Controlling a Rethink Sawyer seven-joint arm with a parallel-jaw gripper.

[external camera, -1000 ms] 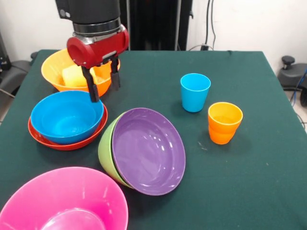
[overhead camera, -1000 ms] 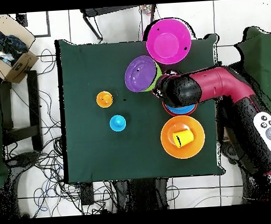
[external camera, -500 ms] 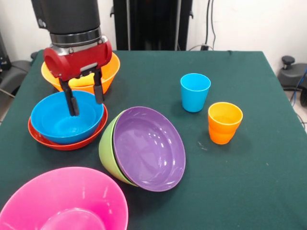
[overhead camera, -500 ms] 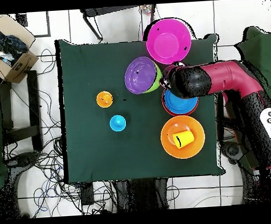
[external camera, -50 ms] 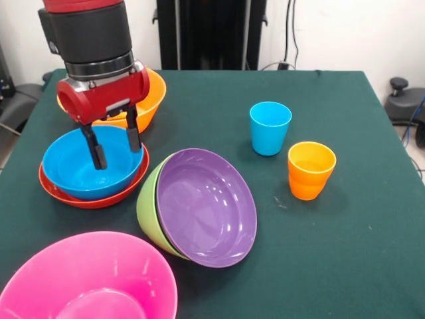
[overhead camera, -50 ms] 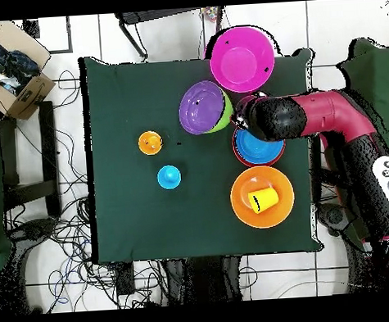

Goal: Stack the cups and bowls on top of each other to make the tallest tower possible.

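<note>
Front view: the gripper (external camera, -50 ms: 114,145) hangs with fingers spread apart high up near the blue bowl (external camera, -50 ms: 80,174), which sits nested in the red-orange bowl (external camera, -50 ms: 66,194); the big orange bowl (external camera, -50 ms: 147,100) stands just behind it on the table (external camera, -50 ms: 345,252)

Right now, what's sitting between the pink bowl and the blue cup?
The purple bowl, nested in the green bowl, lies between the pink bowl and the blue cup; the overhead view shows it.

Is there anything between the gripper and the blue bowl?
Nothing visible. The open gripper hangs just off the blue bowl's edge, its fingers higher than the rim; that bowl sits nested in the red-orange bowl.
</note>
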